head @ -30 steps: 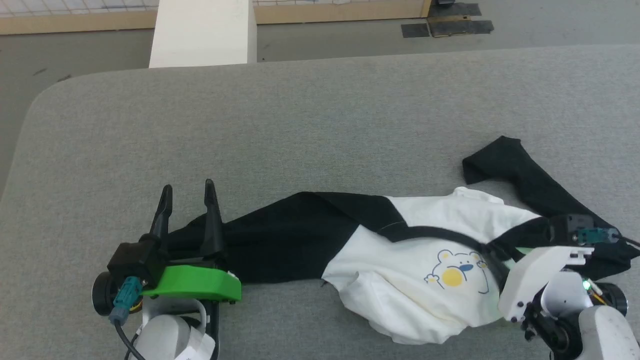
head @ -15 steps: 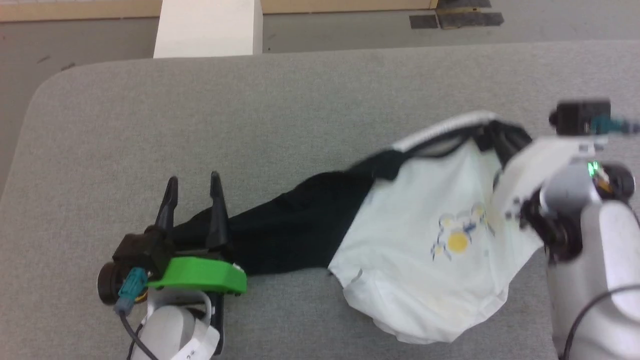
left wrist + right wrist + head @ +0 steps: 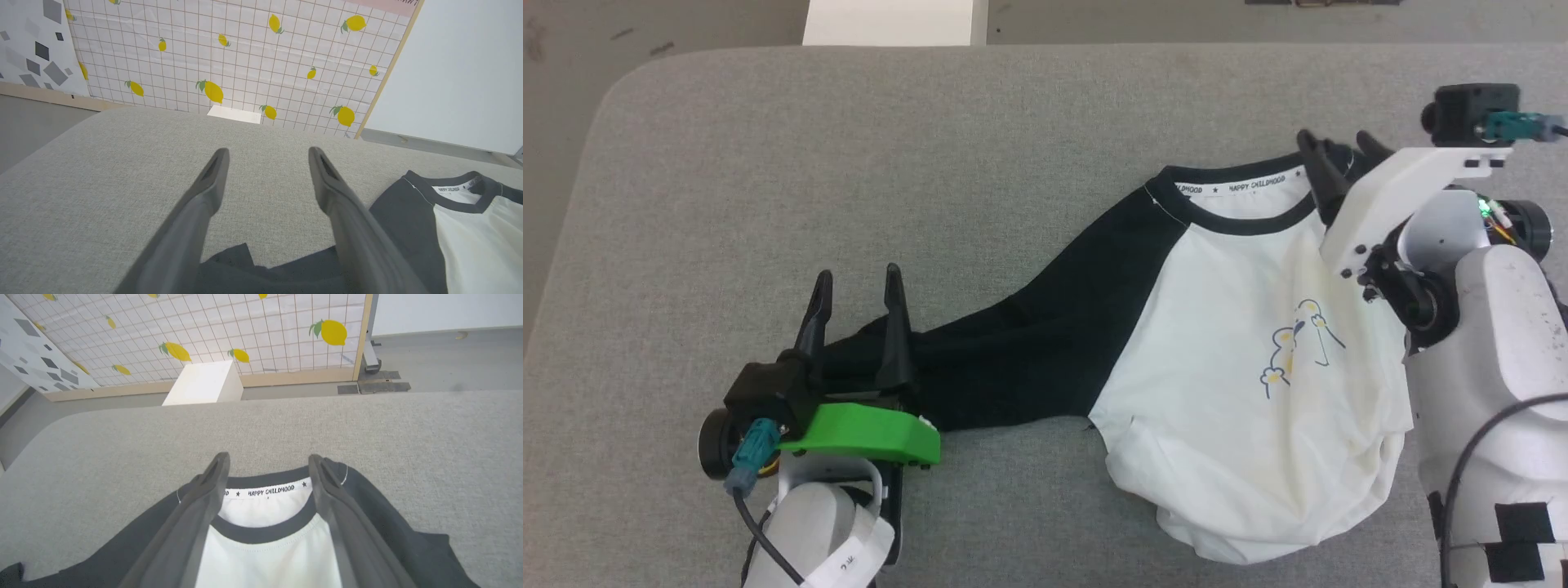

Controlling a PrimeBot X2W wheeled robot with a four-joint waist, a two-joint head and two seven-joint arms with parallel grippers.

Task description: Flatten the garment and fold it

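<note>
Closest to me, my left gripper point(image 3: 858, 273) is held over the grey padded table point(image 3: 931, 163) with its two dark fingers spread wide and nothing pinched between them. The end of the garment's point(image 3: 1225, 343) black sleeve point(image 3: 1013, 359) lies under and between those fingers near their base; whether they touch the cloth I cannot tell. From there the sleeve runs rightward into the white body, which lies front up with its lower hem bunched and rumpled toward my right side. A small yellow and blue print point(image 3: 1298, 351) shows creased on the chest. Further out, my right gripper point(image 3: 1333, 139) hovers above the black neck trim point(image 3: 265, 533), fingers parted, the collar label seen between them and nothing clamped. The other sleeve spreads dark past my right fingers. Beyond the table edge stands a white box point(image 3: 204, 381), and behind it a lemon-patterned grid wall point(image 3: 245, 330)
</note>
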